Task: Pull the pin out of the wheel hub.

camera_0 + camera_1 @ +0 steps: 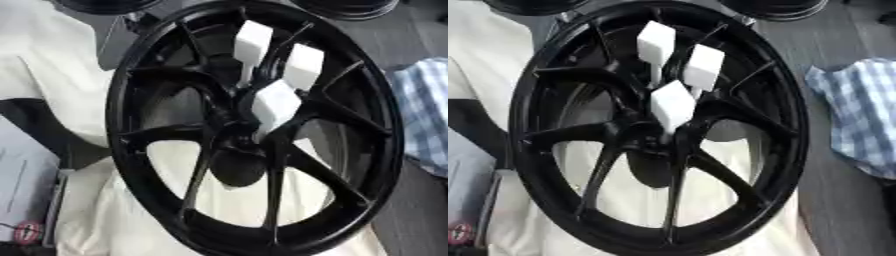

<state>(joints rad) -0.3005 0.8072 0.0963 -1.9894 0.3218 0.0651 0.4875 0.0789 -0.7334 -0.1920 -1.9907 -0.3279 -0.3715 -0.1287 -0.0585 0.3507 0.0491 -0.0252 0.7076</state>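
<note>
no hand of the robot is seen in either view, so the state of the fingers cannot be told.

a black wheel (254, 125) with thin spokes is seen filling most of both views, lying on a cream cloth (105, 210). the cloth is visible through the gaps between the spokes in the lower half. at the middle of the wheel a round dark hub (238, 167) is shown, from which the spokes fan out to the rim.

3 white blocks are seen standing up from the area just above the hub. the upper left block (253, 41) and the upper right block (304, 66) are set side by side, a little apart. the lower block (276, 104) is placed below and between them, closest to the hub. each is carried on a thin stem that runs down toward the hub; where the stems enter cannot be made out.

a blue and white checked cloth (859, 117) is seen to the right of the wheel on a dark grey floor (411, 200). parts of 2 more black wheels (772, 7) are cut off at the top edge.
</note>
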